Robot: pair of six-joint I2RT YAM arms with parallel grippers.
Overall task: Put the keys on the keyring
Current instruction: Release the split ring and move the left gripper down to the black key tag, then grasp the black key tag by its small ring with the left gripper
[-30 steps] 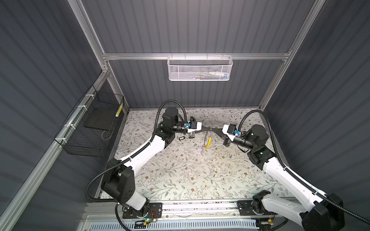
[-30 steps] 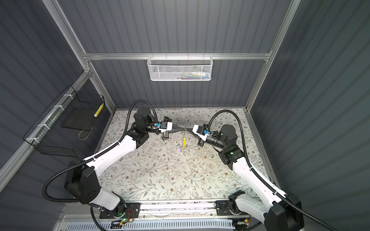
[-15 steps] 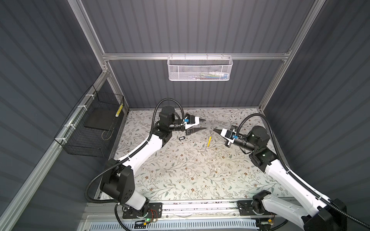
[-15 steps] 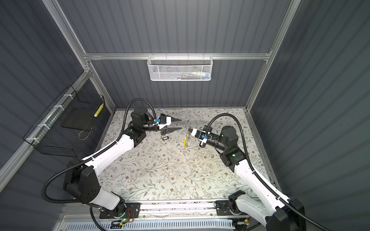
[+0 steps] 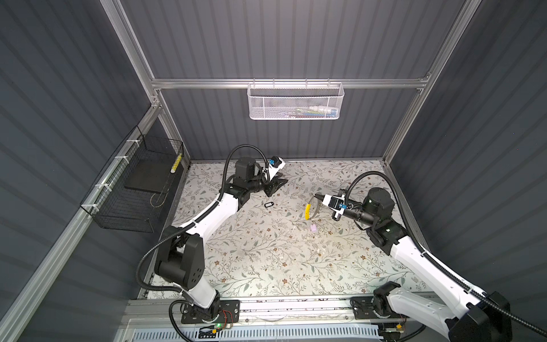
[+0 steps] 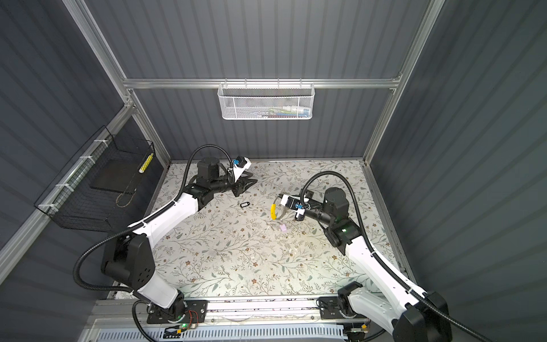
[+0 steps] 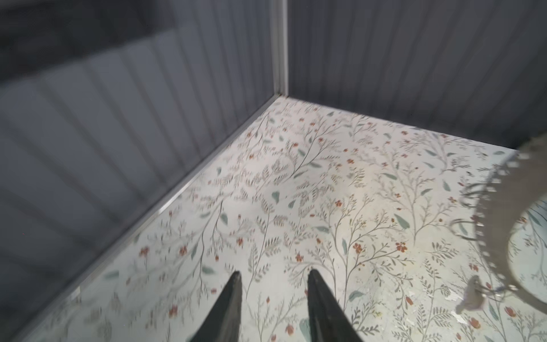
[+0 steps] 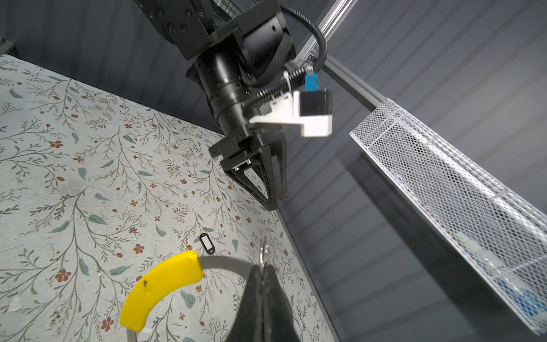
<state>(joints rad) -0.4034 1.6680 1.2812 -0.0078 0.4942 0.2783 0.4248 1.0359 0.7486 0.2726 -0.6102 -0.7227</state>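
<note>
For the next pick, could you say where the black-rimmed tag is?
In both top views the black-rimmed tag lies on the table left of centre, near the left end effector.

- Keyring (image 8: pixel 225 262): a large, thin grey metal hoop carrying a curved yellow plastic tag (image 8: pixel 159 290). It is held up off the floral surface (image 5: pixel 266 251), its rim pinched in the closed right tool (image 8: pixel 263 268), right of centre in both top views.
- Black-rimmed oblong tag (image 5: pixel 268 205) with a white centre: it lies flat on the surface, alone, left of the hoop and apart from it.
- Pale lilac tag (image 5: pixel 313 228): it sits just below the yellow tag in both top views. Its key is too small to make out, and I cannot tell whether it hangs or lies.
</note>
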